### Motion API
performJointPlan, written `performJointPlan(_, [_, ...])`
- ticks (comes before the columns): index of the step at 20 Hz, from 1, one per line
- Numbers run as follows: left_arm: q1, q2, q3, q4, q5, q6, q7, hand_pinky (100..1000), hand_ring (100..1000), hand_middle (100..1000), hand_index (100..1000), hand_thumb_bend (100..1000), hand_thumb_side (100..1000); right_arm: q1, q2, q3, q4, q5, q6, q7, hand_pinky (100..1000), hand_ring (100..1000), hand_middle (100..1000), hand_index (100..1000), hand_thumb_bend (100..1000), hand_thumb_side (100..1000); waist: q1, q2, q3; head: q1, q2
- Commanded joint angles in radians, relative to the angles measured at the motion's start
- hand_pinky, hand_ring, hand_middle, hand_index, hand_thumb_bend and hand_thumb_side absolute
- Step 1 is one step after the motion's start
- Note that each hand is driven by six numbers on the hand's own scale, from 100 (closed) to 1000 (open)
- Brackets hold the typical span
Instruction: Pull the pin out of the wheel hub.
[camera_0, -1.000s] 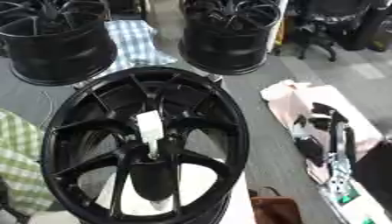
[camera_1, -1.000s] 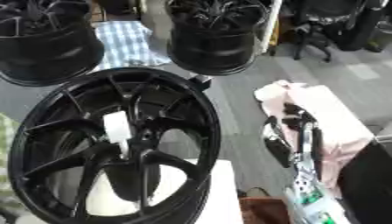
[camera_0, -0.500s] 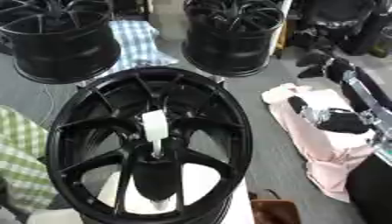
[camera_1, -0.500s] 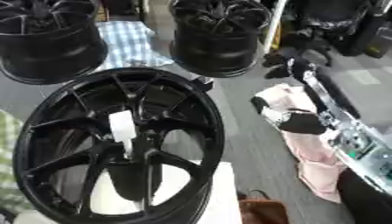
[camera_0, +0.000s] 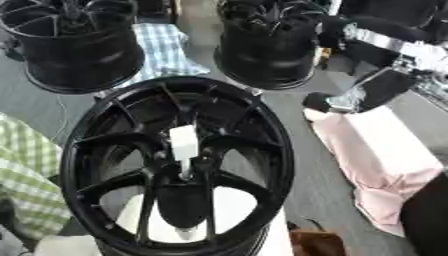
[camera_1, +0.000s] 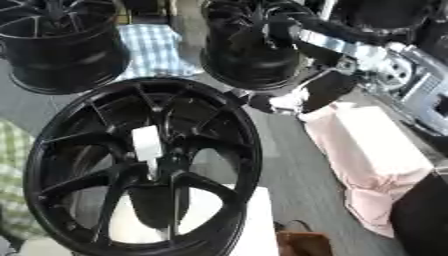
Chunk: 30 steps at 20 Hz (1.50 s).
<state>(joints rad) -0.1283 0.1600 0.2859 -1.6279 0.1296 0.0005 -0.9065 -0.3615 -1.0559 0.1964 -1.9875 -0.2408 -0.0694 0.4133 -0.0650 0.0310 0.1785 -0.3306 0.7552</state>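
White pin seated in wheel hub; no legible writing; right hand blurred, grip unclear.

Both eyes sit in the head, looking steeply down and forward onto the near black wheel, which fills the lower left of each picture at close range. Beyond that wheel, both views share two more black wheels at the far edge and a pink cloth to its right. The right eye view shows the near wheel shifted further left and the right arm larger.
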Motion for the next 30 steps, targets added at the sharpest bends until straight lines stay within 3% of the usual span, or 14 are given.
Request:
performJointPlan(1, [-0.017,0.013,-0.010,-0.023,0.007,0.007,0.000,506,288,661,691,100,888,-0.069,0.009,0.035,-0.012,-0.012,0.095,0.058,827,832,848,911,445,389,0.005,-0.008,0.005,-0.013,0.001])
performJointPlan(9, [-0.029,0.001,-0.025,-0.026,0.017,0.016,0.000,506,296,661,691,100,887,-0.185,0.115,0.123,-0.012,0.032,0.312,0.092,833,849,847,913,457,392,0.016,-0.002,0.031,-0.048,-0.009])
performJointPlan(15, [-0.038,-0.008,-0.037,-0.028,0.021,0.026,0.000,506,311,661,691,100,887,-0.243,0.183,0.178,-0.001,0.128,0.421,0.143,854,878,867,927,457,394,0.020,-0.001,0.052,-0.072,-0.013])
performJointPlan(18, [-0.044,-0.014,-0.043,-0.030,0.026,0.034,0.000,506,322,661,691,100,887,-0.266,0.219,0.206,0.042,0.205,0.439,0.178,865,892,878,936,456,397,0.023,0.001,0.063,-0.084,-0.016])
performJointPlan(24, [-0.051,-0.020,-0.049,-0.034,0.029,0.047,0.000,507,329,661,691,100,888,-0.290,0.285,0.256,0.114,0.384,0.423,0.268,882,913,896,953,451,406,0.024,0.004,0.073,-0.096,-0.016])
performJointPlan(30, [-0.056,-0.024,-0.053,-0.037,0.030,0.056,0.000,506,328,661,691,100,888,-0.297,0.337,0.283,0.186,0.495,0.410,0.289,872,902,874,944,433,398,0.025,0.007,0.077,-0.099,-0.016])
